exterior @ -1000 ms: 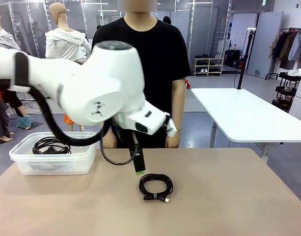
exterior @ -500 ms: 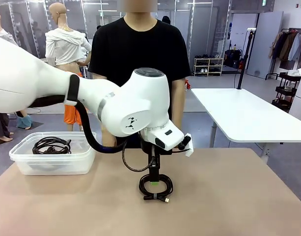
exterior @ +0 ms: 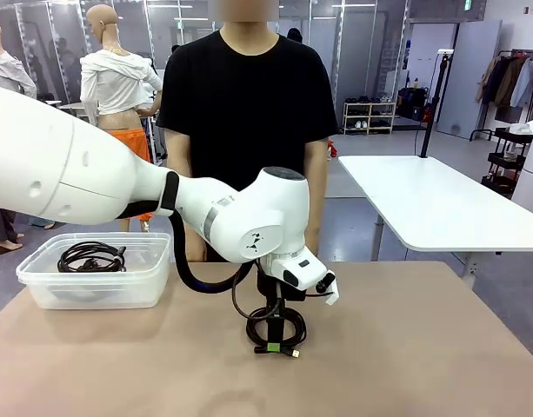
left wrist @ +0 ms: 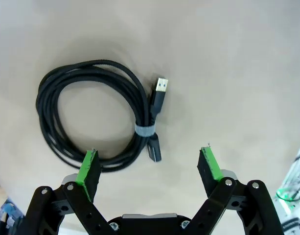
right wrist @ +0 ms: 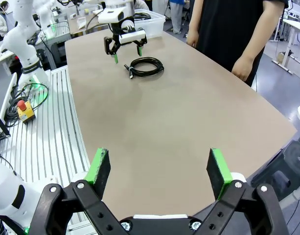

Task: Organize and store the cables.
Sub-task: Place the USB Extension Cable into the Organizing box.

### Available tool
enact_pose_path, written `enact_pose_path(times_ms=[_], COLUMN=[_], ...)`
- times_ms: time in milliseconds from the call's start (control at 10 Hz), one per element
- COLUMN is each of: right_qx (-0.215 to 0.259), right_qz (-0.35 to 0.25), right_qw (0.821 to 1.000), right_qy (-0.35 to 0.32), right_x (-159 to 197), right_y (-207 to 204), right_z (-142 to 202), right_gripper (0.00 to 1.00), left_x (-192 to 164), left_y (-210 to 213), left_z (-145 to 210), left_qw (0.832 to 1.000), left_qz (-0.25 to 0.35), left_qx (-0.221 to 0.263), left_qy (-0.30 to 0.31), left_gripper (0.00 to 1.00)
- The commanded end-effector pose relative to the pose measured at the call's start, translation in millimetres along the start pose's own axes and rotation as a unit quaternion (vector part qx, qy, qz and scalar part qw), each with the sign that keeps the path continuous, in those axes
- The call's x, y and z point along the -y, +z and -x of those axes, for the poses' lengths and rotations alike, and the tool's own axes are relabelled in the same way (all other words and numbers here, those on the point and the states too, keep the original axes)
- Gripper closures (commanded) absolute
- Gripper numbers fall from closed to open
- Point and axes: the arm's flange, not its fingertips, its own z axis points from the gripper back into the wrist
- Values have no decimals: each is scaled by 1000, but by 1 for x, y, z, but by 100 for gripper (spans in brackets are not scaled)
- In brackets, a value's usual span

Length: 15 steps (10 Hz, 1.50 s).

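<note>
One cable (exterior: 294, 331) lies as a round black coil on the tan table (exterior: 423, 347), tied with a grey band (left wrist: 145, 129), its USB plug (left wrist: 161, 86) sticking out. My left gripper (exterior: 273, 340) hangs straight down over the coil's near side, jaws open. In the left wrist view the left gripper (left wrist: 150, 161) has its green pads (left wrist: 89, 166) either side of the banded stretch, holding nothing. A second coiled cable (exterior: 90, 257) rests in the clear bin (exterior: 92, 291). My right gripper (right wrist: 159, 169) is open and empty, hovering off the table's corner, far from the coil (right wrist: 146, 66).
A person in a black shirt (exterior: 249, 104) stands at the far edge, hands (right wrist: 242, 68) down by the table. The bin stands at the table's left rear. A white table (exterior: 440, 200) lies beyond on the right. Bare tabletop surrounds the coil.
My left arm has swung right from the bin side and come down to above the coil on the table. Its jaws stayed open. The coil has not moved.
</note>
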Motion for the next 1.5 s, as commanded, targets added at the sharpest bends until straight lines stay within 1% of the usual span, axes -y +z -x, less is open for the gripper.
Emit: enact_pose_path(times_ms=[0, 300, 400, 700, 800, 900, 1000, 1100, 1200, 1400], right_qx=[-2, -2, -2, -2, -2, -2, -2, -2, -2, -2], right_qz=[-1, -1, -1, -1, -1, -1, -1, -1, -1, -1], right_qw=[1000, 1000, 1000, 1000, 1000, 1000, 1000, 1000, 1000, 1000], right_qy=[-3, -3, -3, -3, -3, -3, -3, -3, -3, -3], right_x=[-1, -1, -1, -1, -1, -1, -1, -1, -1, -1], right_y=[1, 1, 1, 1, 1, 1, 1, 1, 1, 1], right_z=[-4, -4, -4, -4, -4, -4, -4, -4, -4, -4], right_gripper=[0, 0, 0, 0, 0, 0, 0, 0, 0, 0], left_x=[-8, -10, -11, -18, -21, -21, -21, -21, -21, -23], left_y=[-1, -17, -22, -33, -35, -40, -42, -40, -37, -35], left_z=[-2, -4, -2, 1, 2, 2, 1, 1, 1, 2], left_qw=[1000, 999, 999, 999, 999, 999, 999, 999, 998, 998], left_qz=[8, 9, 19, 26, 32, 41, 45, 45, 48, 54], left_qx=[-4, 19, 32, 13, 13, 14, 17, 24, 27, 19], left_qy=[-16, -28, -29, -14, -13, -18, -15, -15, -13, -2], left_gripper=[0, 0, 0, 0, 25, 33, 70, 92, 100, 100])
